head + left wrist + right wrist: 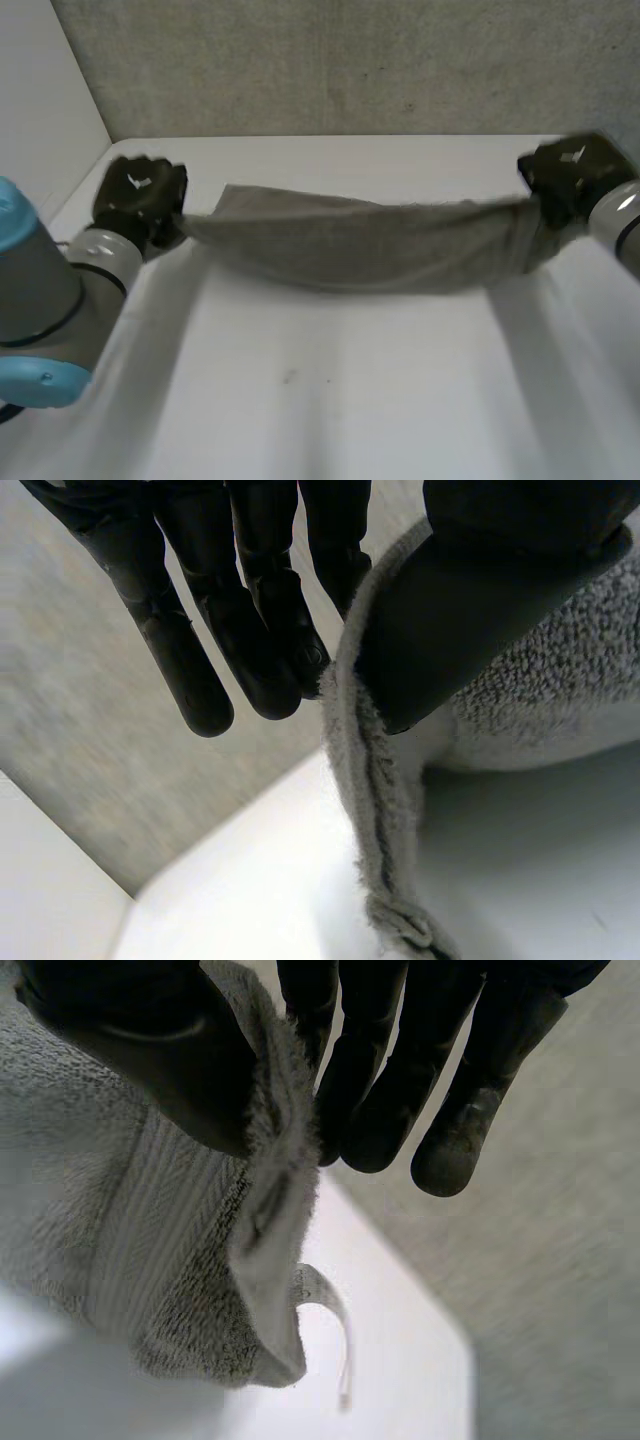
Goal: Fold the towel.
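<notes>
Left hand [140, 195] and right hand [570, 175] pinch the towel [370, 245]; right wrist view reveals its tag [322, 1288].

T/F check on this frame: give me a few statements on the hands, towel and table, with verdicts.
1. The left hand pinches one end of the towel between its thumb and fingers. True.
2. The towel lies spread flat on the table. False: it is stretched between the two hands and sags in the middle.
3. The right hand is open and clear of the towel. False: it pinches the towel's other end between its thumb and fingers.
4. A thin strip hangs from the towel's corner beside the right hand. True.
5. The two hands are close together over the middle of the table. False: they are far apart, one at each end of the towel.
</notes>
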Controlling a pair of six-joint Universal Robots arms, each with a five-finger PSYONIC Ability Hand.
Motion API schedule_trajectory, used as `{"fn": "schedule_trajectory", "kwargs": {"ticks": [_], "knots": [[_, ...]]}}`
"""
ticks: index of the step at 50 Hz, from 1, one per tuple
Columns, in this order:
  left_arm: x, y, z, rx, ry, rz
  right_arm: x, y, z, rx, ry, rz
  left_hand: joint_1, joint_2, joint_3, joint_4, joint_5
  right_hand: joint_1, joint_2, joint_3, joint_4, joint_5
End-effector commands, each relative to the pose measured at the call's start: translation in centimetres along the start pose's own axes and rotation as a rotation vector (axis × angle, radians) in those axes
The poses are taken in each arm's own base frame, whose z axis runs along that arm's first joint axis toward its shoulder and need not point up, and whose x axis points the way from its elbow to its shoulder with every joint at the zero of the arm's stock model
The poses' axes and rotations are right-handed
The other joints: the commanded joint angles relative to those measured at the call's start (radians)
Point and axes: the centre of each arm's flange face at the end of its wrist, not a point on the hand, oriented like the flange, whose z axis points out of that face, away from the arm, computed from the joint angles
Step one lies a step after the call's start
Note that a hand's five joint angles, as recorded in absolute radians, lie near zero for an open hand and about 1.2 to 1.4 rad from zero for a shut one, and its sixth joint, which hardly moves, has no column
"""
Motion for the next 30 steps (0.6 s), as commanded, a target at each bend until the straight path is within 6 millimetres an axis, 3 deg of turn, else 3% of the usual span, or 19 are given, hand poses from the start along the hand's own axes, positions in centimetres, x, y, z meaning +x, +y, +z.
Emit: {"fn": "schedule_trajectory", "kwargs": {"ticks": [1,7,18,21,26,29,30], "knots": [[-2.3,-6.3,-3.2,0.133,-0.049,0.000,3.3,-6.0,-4.4,0.127,0.061,-0.097,0.203,0.178,0.180,0.179,0.193,0.058,0.059,0.058,0.052,0.050],[-4.0,-8.8,-5.0,0.181,-0.092,0.007,4.9,-7.4,-6.4,0.073,0.050,-0.143,0.203,0.178,0.180,0.179,0.193,0.058,0.059,0.058,0.052,0.050],[-4.0,-7.8,-4.7,0.117,-0.042,0.012,5.1,-7.7,-6.8,0.052,0.033,-0.174,0.203,0.178,0.180,0.179,0.193,0.058,0.059,0.058,0.052,0.050],[-3.6,-6.6,-3.6,0.085,-0.010,0.011,4.7,-7.0,-6.1,0.030,0.012,-0.182,0.203,0.178,0.180,0.179,0.193,0.058,0.059,0.058,0.052,0.050],[-2.9,-4.5,-0.1,0.026,0.031,0.020,3.4,-4.5,-2.3,-0.042,-0.060,-0.218,0.203,0.178,0.180,0.179,0.193,0.058,0.059,0.058,0.052,0.050],[-2.8,-4.3,1.3,0.028,0.034,0.028,3.4,-4.5,-1.2,-0.032,-0.054,-0.223,0.203,0.178,0.180,0.179,0.193,0.058,0.059,0.058,0.052,0.050],[-2.7,-4.4,2.5,0.041,0.036,0.035,3.6,-4.6,0.1,-0.010,-0.033,-0.225,0.203,0.178,0.180,0.179,0.193,0.058,0.059,0.058,0.052,0.050]]}}
